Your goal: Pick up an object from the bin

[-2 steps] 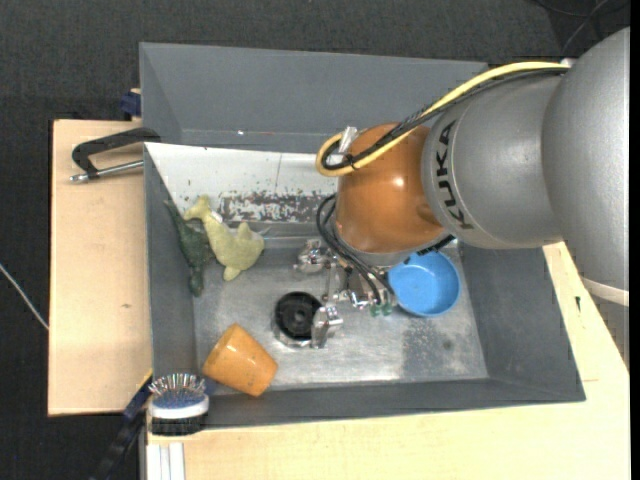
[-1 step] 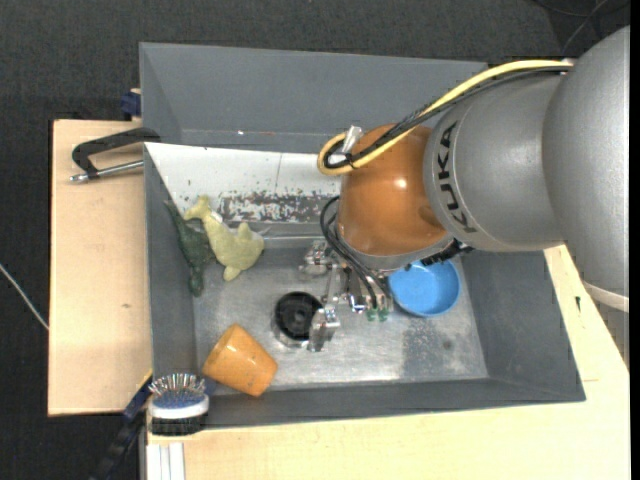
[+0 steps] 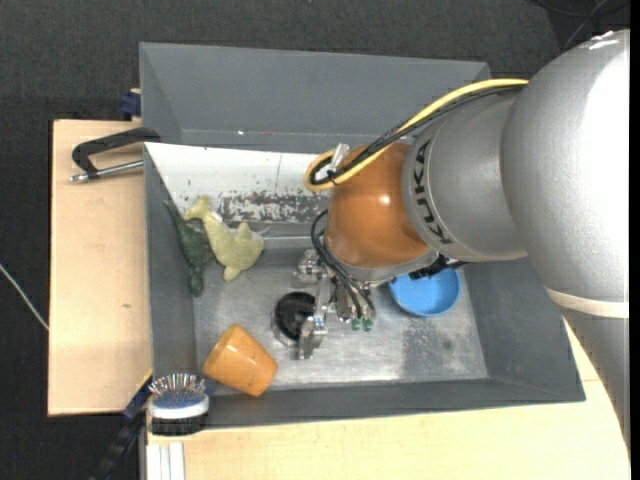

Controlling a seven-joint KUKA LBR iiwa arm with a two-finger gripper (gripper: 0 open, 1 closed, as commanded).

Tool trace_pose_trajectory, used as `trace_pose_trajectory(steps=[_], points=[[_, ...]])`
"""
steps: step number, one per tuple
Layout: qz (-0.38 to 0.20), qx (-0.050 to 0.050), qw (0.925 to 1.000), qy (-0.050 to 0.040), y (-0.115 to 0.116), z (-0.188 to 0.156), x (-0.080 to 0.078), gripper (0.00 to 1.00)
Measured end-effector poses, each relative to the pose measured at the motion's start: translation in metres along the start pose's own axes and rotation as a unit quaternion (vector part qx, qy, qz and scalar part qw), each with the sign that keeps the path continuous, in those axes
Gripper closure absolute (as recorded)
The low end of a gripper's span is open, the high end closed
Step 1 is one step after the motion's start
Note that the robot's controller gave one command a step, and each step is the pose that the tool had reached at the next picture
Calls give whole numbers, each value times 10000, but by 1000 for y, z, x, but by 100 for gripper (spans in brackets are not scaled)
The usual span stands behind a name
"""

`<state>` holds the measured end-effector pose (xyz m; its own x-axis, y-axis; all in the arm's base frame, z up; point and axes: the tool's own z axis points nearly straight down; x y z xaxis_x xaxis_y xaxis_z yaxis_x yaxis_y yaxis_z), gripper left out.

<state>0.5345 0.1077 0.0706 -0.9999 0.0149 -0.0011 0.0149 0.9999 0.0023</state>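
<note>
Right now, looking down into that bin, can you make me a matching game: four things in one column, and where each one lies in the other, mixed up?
Things:
1. orange cup
2. blue round thing
3. pale yellow toy
4. black round thing

Places:
A. mid-floor, right beside the gripper
B. upper left, next to the dark green toy
C. lower left corner
D. right side, partly under the arm

Pairs: 1-C, 2-D, 3-B, 4-A.
</note>
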Motion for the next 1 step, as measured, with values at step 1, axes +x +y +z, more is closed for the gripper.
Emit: trace_pose_trajectory(steps=[1], points=[[0,-1,10000,-13,1,-2,-1,0]])
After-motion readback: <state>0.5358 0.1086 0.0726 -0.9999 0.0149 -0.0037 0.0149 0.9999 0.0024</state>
